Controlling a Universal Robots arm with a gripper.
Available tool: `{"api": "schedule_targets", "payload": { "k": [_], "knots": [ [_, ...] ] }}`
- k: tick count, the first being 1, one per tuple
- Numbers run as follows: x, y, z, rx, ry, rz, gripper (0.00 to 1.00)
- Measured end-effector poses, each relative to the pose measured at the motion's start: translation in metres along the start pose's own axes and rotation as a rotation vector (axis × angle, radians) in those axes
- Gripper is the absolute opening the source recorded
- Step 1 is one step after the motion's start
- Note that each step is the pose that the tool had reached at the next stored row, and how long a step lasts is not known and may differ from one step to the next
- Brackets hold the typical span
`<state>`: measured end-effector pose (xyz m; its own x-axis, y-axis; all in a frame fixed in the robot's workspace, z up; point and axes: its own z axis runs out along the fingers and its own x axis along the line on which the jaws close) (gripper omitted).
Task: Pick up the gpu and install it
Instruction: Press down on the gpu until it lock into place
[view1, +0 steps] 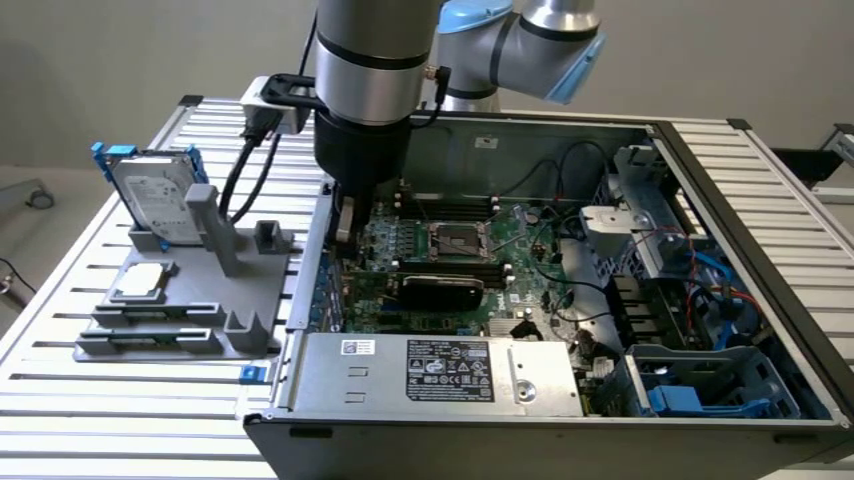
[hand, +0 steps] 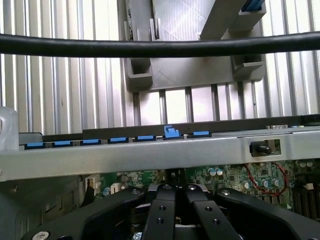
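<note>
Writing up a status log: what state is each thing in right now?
Open grey computer case: lid off, motherboard exposed.
Green card with black rounded cover: seated on the motherboard.
Silver hard drive in blue frame: upright in grey holder.
Black hand: shut, inside the case.

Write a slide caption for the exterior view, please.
Robot arm's shut gripper lowered inside the open computer case, beside the seated gpu.

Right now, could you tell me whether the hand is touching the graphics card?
Cannot tell. In the exterior view the shut hand hangs inside the case near the graphics card, but neither contact nor gap shows plainly.
</note>
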<state>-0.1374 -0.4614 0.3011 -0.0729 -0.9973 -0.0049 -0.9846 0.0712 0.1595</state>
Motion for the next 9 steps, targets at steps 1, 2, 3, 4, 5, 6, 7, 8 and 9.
{"api": "schedule_targets", "payload": {
  "k": [1,2,3,4,5,6,7,8,9],
  "knots": [
    [0.0000,0.0000,0.0000,-0.0001,0.0000,0.000,0.11],
    [0.0000,0.0000,0.0000,-0.0002,-0.0001,0.001,0.11],
    [0.0000,0.0000,0.0000,-0.0003,-0.0001,0.001,0.11],
    [0.0000,0.0000,0.0001,-0.0003,-0.0001,0.002,0.11],
    [-0.0001,0.0000,0.0001,-0.0004,-0.0002,0.002,0.11],
    [-0.0001,0.0000,0.0002,-0.0004,-0.0003,0.003,0.11],
    [-0.0001,-0.0001,0.0003,-0.0003,-0.0005,0.003,0.11],
    [-0.0001,-0.0002,0.0004,-0.0003,-0.0005,0.004,0.11],
    [-0.0001,-0.0002,0.0005,-0.0003,-0.0006,0.004,0.11]
  ]
}}
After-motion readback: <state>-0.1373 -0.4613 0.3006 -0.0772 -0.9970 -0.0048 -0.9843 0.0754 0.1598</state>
